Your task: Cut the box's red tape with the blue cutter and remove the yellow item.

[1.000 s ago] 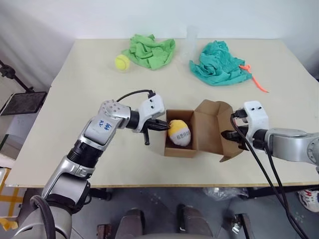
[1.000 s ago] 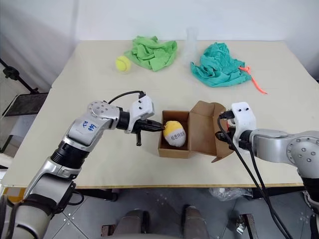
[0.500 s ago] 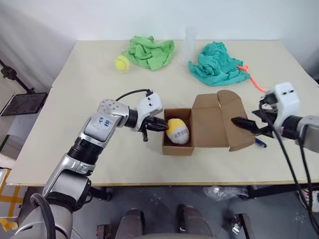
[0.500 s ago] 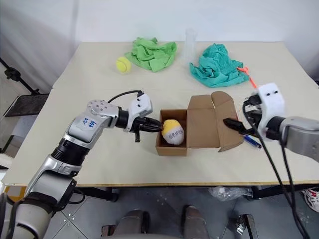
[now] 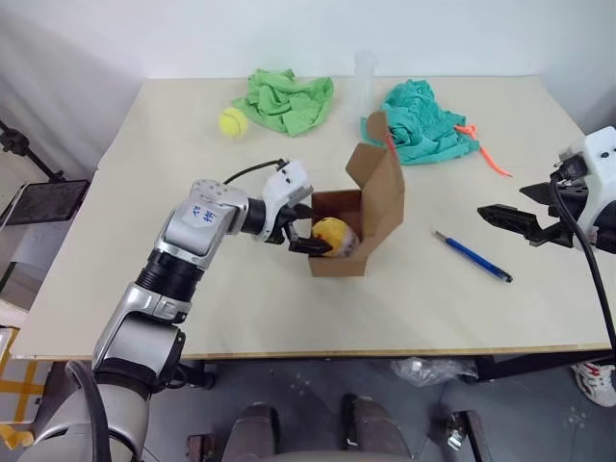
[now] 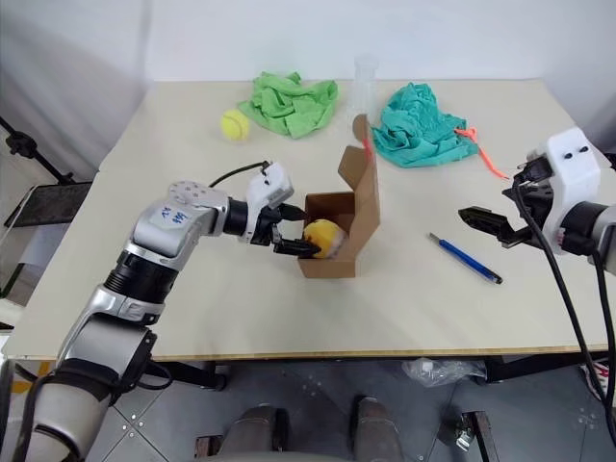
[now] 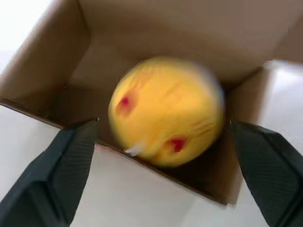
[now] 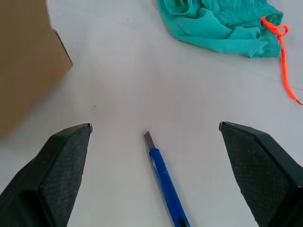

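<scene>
Left wrist view is showing the yellow item sitting inside the opened box, framed by two black fingers standing wide apart on either side of it and clamping nothing. A second earlier the left gripper was pinched shut at the item; now its jaws have sprung open at the box mouth. The box has changed too: its lid, which was folded open toward the right edge of the table, is now standing upright, a sliver of the red tape showing along its top edge. The right gripper, which was at that lid, has let go and pulled away toward the right edge, and is hanging in the air with its jaws spread and empty. Lying on the table between box and right gripper is the blue cutter, dark tip pointing at the box.

With the flaps open, the cutting is evidently over; what remains is lifting the item out, and the left gripper appears to be resetting for a better hold.

Along the far edge of the pale table are lying a tennis ball, a green cloth, a clear cup and a teal cloth with an orange cord. Beyond the left edge a black stand is resting on grey floor.
</scene>
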`<state>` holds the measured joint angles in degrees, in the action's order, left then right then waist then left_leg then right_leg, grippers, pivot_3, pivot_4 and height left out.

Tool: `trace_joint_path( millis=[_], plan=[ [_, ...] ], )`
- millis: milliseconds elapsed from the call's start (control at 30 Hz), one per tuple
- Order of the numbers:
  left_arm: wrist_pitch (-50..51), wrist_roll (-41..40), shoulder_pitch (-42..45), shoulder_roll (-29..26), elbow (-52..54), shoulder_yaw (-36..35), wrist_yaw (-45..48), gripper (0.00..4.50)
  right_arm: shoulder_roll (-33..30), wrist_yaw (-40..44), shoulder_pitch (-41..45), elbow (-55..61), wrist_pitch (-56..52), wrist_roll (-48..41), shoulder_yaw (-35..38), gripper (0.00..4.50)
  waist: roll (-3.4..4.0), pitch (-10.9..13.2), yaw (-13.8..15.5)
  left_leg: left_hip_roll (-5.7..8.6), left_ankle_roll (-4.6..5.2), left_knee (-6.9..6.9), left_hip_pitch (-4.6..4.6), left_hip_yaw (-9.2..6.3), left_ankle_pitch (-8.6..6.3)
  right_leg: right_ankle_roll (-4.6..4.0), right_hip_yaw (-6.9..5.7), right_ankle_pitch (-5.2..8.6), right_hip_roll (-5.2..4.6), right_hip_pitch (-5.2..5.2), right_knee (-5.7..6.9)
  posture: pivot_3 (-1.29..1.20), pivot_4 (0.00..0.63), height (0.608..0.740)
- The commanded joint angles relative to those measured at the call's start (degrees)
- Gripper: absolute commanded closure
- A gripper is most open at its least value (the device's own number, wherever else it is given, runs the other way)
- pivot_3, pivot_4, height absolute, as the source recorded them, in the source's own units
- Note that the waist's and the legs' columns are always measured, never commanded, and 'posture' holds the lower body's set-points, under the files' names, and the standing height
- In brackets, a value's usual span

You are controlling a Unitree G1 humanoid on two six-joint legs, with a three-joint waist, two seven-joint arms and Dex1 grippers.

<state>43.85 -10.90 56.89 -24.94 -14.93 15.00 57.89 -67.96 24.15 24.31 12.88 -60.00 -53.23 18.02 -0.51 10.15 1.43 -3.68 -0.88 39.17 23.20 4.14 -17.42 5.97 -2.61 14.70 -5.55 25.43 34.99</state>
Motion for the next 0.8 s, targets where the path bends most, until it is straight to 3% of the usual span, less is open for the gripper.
trace_joint_path(
  millis=[33, 233, 433, 800],
  plan=[
    [-0.2, -0.7, 1.5, -0.2, 2.2, -0.4, 1.0, 0.03, 0.3, 0.8, 1.4, 1.4, 0.0, 1.3, 2.7, 0.0, 0.0, 0.0, 0.0, 0.0, 0.0, -0.01, 0.0, 0.0, 0.0, 0.0, 0.0, 0.0, 0.0, 0.0, -0.02, 0.0, 0.15, 0.74],
    [-1.9, 1.4, 0.7, -0.7, 3.5, 2.9, 1.8, 0.03, 1.0, 1.1, 1.3, 3.1, -1.2, 1.8, 4.1, 0.0, 0.0, 0.0, 0.0, 0.0, -0.01, -0.01, 0.01, 0.01, 0.01, 0.0, 0.0, 0.0, 0.0, 0.0, -0.03, 0.0, 0.15, 0.74],
    [-2.9, 1.0, 1.2, -1.2, 4.1, 1.7, 1.7, 0.03, 2.4, 3.7, -0.3, 8.4, -2.2, -1.6, 8.5, 0.0, 0.0, 0.0, 0.1, 0.0, -0.01, -0.01, 0.01, 0.0, 0.01, 0.0, 0.0, 0.0, 0.01, 0.0, -0.03, 0.0, 0.15, 0.74],
    [-10.9, 3.9, 1.9, 0.3, -2.0, 5.5, 4.8, 0.03, 5.6, 9.6, -2.5, 16.7, 1.3, -6.2, 12.6, 0.0, -0.01, 0.0, 0.1, 0.0, -0.01, -0.01, 0.0, 0.0, 0.01, 0.01, 0.0, 0.0, 0.01, 0.0, 0.0, 0.0, 0.15, 0.74]
  ],
)
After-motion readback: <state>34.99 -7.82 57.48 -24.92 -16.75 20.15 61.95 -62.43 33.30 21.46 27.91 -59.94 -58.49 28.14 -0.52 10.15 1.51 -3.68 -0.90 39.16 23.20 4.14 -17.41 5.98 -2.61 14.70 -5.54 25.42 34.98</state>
